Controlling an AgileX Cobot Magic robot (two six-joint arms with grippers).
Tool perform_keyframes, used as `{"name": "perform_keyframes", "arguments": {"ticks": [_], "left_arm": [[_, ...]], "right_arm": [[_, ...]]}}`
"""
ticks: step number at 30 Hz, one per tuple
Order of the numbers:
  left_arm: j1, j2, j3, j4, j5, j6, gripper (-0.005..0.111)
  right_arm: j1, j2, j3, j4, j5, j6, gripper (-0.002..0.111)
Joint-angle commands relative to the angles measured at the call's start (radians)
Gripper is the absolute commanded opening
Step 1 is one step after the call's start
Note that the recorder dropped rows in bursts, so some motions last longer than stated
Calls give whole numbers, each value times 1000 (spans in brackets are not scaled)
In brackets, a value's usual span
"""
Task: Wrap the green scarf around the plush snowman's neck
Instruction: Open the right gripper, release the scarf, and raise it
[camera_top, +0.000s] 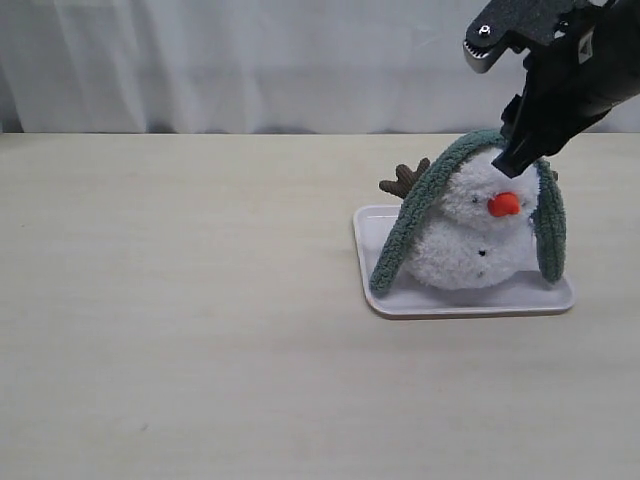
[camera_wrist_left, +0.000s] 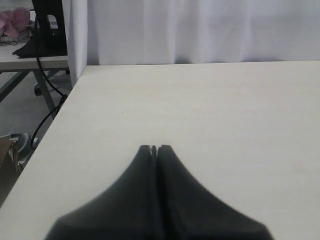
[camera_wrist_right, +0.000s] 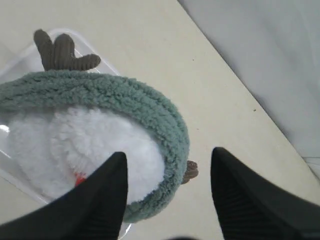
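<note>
The plush snowman (camera_top: 470, 235) sits on a flat white tray (camera_top: 470, 300), its orange nose (camera_top: 505, 204) facing front. The green scarf (camera_top: 405, 230) is draped over the top of its head and hangs down both sides. From above, the scarf (camera_wrist_right: 125, 102) arcs round the white plush (camera_wrist_right: 80, 145), with a brown twig arm (camera_wrist_right: 62, 52) beyond it. My right gripper (camera_wrist_right: 169, 160) hovers open just above the head, holding nothing; in the exterior view the gripper (camera_top: 515, 150) sits at the snowman's top right. My left gripper (camera_wrist_left: 154, 148) is shut and empty over bare table.
A white curtain (camera_top: 250, 60) backs the pale wooden table (camera_top: 180, 320). In the left wrist view the table's corner edge (camera_wrist_left: 75, 85) shows, with a metal stand and cables (camera_wrist_left: 45, 35) on the floor beyond it.
</note>
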Motion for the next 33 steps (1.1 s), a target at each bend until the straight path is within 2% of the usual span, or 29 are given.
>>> {"name": "perform_keyframes", "arguments": {"ticks": [1, 8, 10, 20, 25, 33], "left_arm": [[-9, -2, 2, -5, -12, -4, 0], [-9, -2, 2, -5, -12, -4, 0], [-9, -2, 2, -5, -12, -4, 0], [-9, -2, 2, -5, -12, -4, 0], [-9, -2, 2, -5, -12, -4, 0], [-9, -2, 2, -5, -12, -4, 0]], "right_arm": [[-25, 57, 7, -41, -40, 21, 48], [-34, 138, -14, -87, -81, 46, 48], [-34, 153, -14, -110, -106, 67, 45], [-34, 181, -14, -238, -132, 135, 4], [-34, 181, -14, -238, -173, 151, 4], [-64, 215, -30, -243, -270, 317, 4]]}}
